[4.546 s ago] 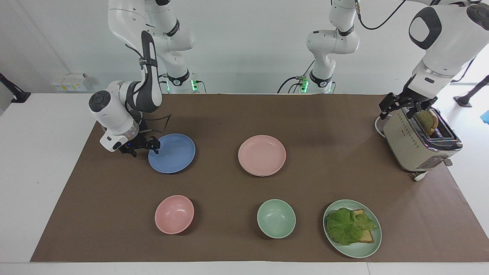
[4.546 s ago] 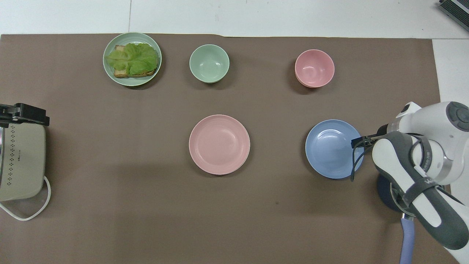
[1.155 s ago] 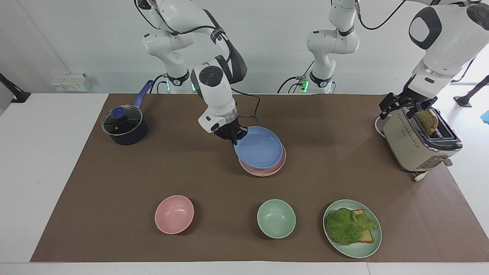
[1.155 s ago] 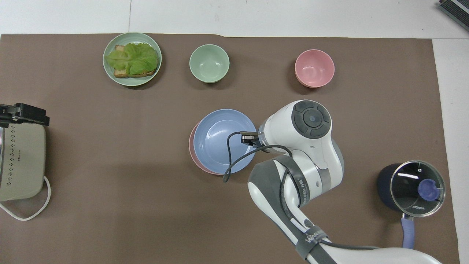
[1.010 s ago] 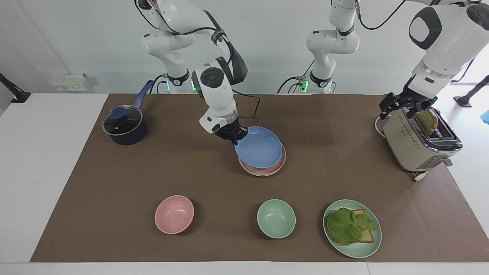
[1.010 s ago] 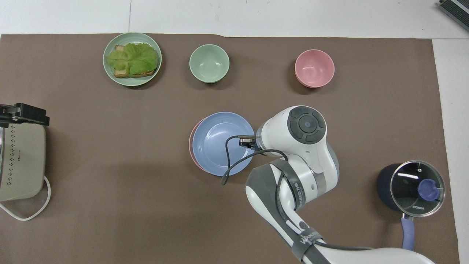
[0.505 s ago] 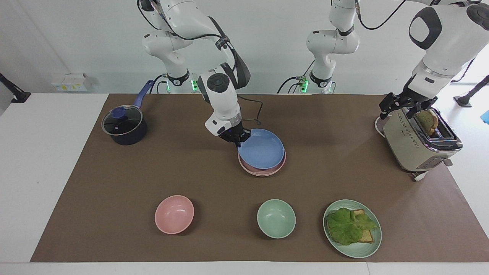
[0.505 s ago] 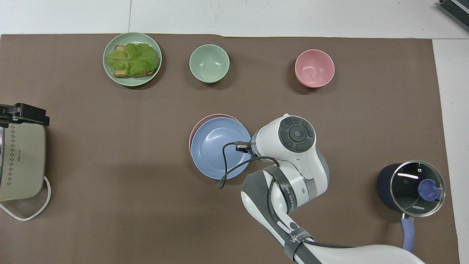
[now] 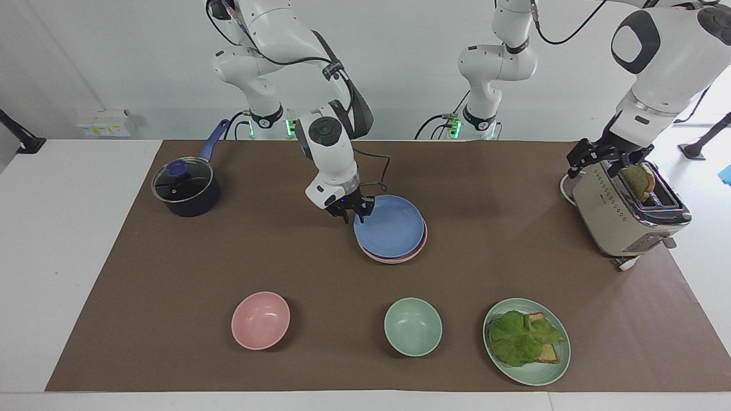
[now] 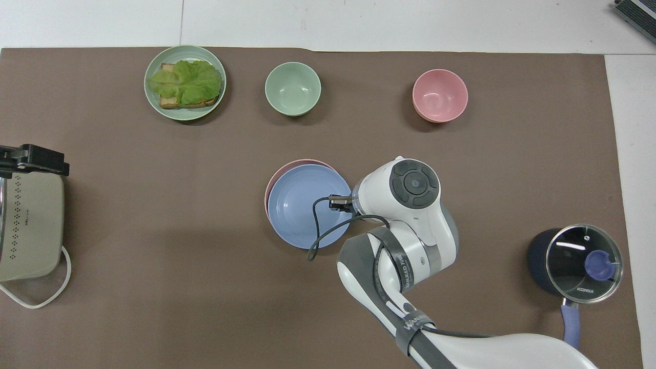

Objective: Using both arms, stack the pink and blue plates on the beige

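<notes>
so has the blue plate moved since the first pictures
Yes. The blue plate went from the right arm's end of the table onto the pink plate mid-table.

Right arm bent down mid-table, right gripper (image 9: 353,216) low, pointing down, fingers slightly parted. Left arm reaches to its own table end, left gripper (image 9: 608,157) wide open, waiting.

Blue plate (image 9: 389,227) covers all but a crescent of the pink plate (image 9: 421,246); any plate beneath cannot be told. At nine o'clock overhead, the toaster (image 10: 28,225) is cut by the edge.
</notes>
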Robot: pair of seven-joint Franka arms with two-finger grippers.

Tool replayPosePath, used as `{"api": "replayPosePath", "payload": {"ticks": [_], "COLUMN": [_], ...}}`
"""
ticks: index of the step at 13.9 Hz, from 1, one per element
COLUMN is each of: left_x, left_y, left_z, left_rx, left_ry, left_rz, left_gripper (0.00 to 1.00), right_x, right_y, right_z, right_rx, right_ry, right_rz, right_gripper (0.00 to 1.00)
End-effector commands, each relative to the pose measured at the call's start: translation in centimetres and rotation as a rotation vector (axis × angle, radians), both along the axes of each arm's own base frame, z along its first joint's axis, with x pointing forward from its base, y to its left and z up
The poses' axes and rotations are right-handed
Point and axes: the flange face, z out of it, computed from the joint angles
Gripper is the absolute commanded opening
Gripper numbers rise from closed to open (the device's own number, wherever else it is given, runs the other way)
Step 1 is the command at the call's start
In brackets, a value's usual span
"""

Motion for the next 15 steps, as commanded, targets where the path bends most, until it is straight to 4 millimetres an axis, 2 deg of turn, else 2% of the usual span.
{"api": "replayPosePath", "payload": {"ticks": [1,4,7,10,13,15], "left_x": [-0.2,-0.2,-0.2,-0.2,-0.2,-0.2], "left_y": [0.3,0.3,0.3,0.3,0.3,0.3], "left_z": [0.5,0.5,0.5,0.5,0.5,0.5], "left_rx": [0.015,0.015,0.015,0.015,0.015,0.015], "left_ry": [0.000,0.000,-0.002,0.000,0.000,0.000], "left_rz": [-0.010,-0.010,-0.010,-0.010,-0.010,-0.010], "left_gripper": [1.00,1.00,1.00,1.00,1.00,1.00], "right_x": [2.0,4.4,5.8,6.4,6.6,6.4], "right_y": [-0.5,-4.0,-8.9,-14.1,-18.9,-20.7], "right_z": [1.7,4.6,7.5,9.9,13.4,16.0], "right_rx": [0.021,-0.016,-0.057,-0.080,-0.106,-0.134], "right_ry": [-0.046,-0.112,-0.158,-0.128,-0.117,-0.123], "right_rz": [0.009,0.001,-0.005,-0.014,-0.036,-0.036], "right_gripper": [1.00,1.00,1.00,1.00,1.00,1.00]}}
